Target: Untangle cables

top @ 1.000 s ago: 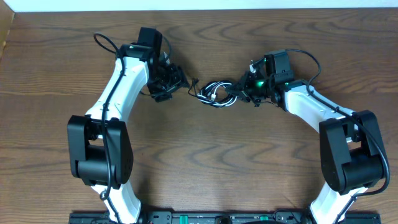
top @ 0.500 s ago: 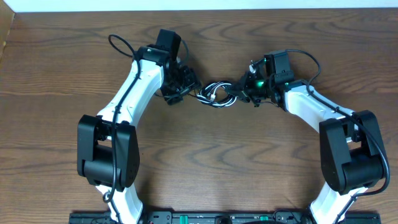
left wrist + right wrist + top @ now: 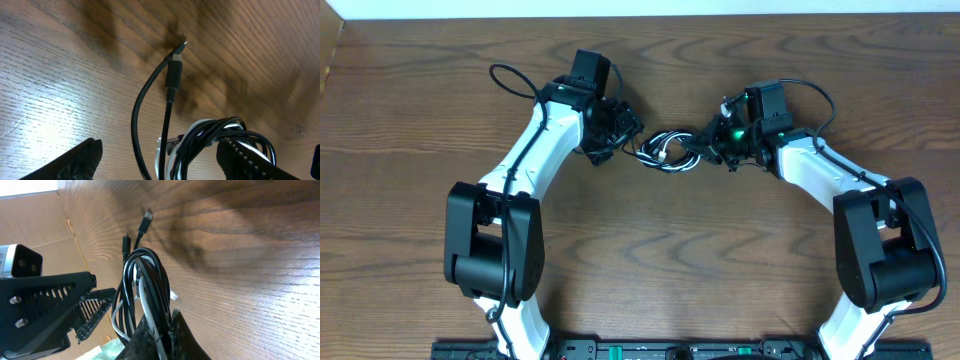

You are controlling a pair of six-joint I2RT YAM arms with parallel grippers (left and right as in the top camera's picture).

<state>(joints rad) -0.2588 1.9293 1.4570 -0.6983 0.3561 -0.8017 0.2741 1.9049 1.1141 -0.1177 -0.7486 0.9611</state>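
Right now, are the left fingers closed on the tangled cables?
No: in the left wrist view the left fingers stand wide apart, with the coil of cables in the gap between them.

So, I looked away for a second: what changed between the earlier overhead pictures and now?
The left claw moved right, up to the left edge of the tangled cables. It is open, with their near end between its fingers, and grips nothing yet. The right claw stayed shut on the tangle's other side, and the cables did not move.

Robot lab: twin arms (image 3: pixel 525 150) at wood-grain table (image 3: pixel 650 270).
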